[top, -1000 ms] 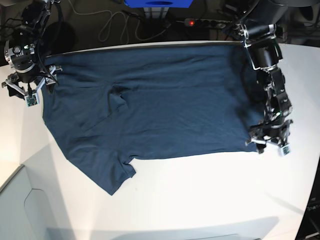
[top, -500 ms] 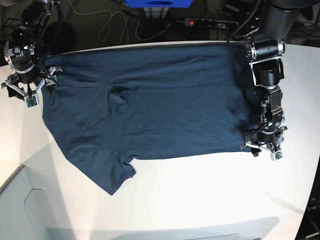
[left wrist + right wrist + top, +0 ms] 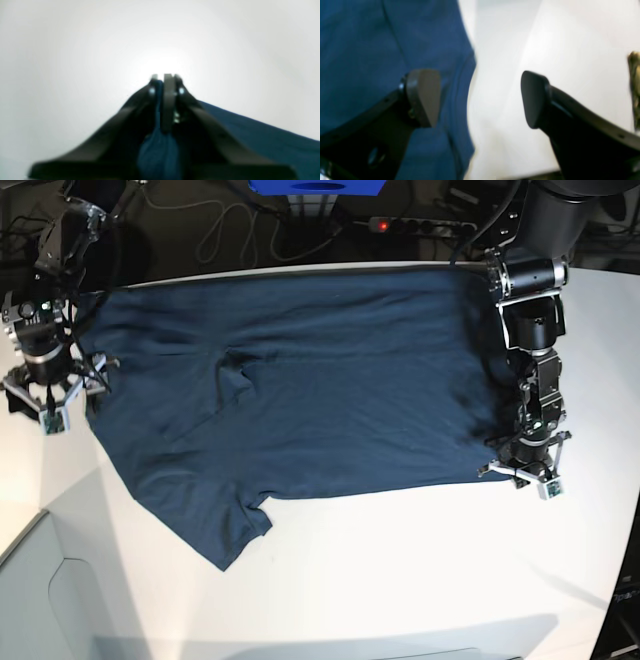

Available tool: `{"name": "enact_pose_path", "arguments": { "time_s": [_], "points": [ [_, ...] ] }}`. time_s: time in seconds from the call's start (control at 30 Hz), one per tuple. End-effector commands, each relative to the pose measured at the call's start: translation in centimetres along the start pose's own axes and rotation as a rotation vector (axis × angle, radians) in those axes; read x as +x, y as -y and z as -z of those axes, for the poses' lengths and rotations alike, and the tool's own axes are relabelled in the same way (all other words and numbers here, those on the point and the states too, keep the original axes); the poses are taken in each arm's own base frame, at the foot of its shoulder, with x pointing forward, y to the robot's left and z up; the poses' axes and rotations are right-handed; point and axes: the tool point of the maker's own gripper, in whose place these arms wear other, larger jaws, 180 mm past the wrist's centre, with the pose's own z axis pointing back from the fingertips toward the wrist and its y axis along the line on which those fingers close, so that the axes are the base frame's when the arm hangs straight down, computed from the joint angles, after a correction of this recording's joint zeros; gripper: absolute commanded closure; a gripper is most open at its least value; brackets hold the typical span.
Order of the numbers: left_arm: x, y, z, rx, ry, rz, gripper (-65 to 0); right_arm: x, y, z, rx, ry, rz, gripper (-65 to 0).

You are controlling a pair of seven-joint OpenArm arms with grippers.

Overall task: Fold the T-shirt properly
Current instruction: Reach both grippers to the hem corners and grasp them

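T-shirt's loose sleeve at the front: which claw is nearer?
Right. The right claw straddles the T-shirt edge just up from that sleeve; the left claw pinches the opposite hem corner, far across.

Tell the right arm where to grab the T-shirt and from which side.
Grip the shoulder edge of the T-shirt, further to the front than where the open right gripper is now: one jaw over the cloth, one over the bare table. Come down toward the front and close across the edge; it lies flat and thin, so pinching inward from the table side should catch it.
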Motion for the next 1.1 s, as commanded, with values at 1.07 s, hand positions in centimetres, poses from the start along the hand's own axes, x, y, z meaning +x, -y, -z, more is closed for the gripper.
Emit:
{"name": "enact_pose_path", "arguments": {
  "time_s": [1.07],
  "points": [
    [-0.8, -1.3, -0.5, 0.024, -0.009, 0.019, 0.0, 9.3, -7.8, 19.7, 0.353, 0.115, 0.229, -48.2]
  ]
}}
